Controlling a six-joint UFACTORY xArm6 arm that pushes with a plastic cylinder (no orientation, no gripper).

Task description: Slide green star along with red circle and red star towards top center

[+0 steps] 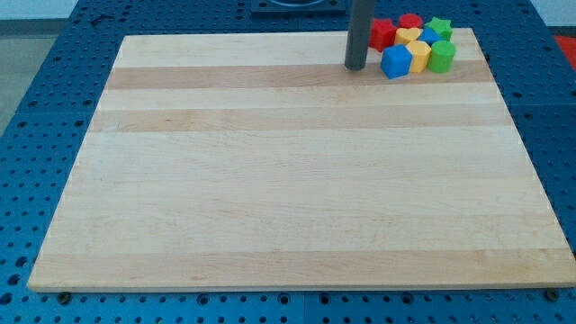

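The blocks are bunched at the view's top right of the wooden board [297,180]. The green star [440,26] lies at the cluster's far right top. The red circle [410,21] is at the top of the cluster, left of the green star. The red star [383,33] is at the cluster's left. My tip [355,66] rests on the board just left of the cluster, below-left of the red star and left of a blue block [396,61]. It touches no block that I can tell.
The cluster also holds a yellow block [408,36], a yellow-orange block [419,54], a small blue block [429,38] and a green cylinder [441,57]. The board's top edge runs close behind them. Blue perforated table surrounds the board.
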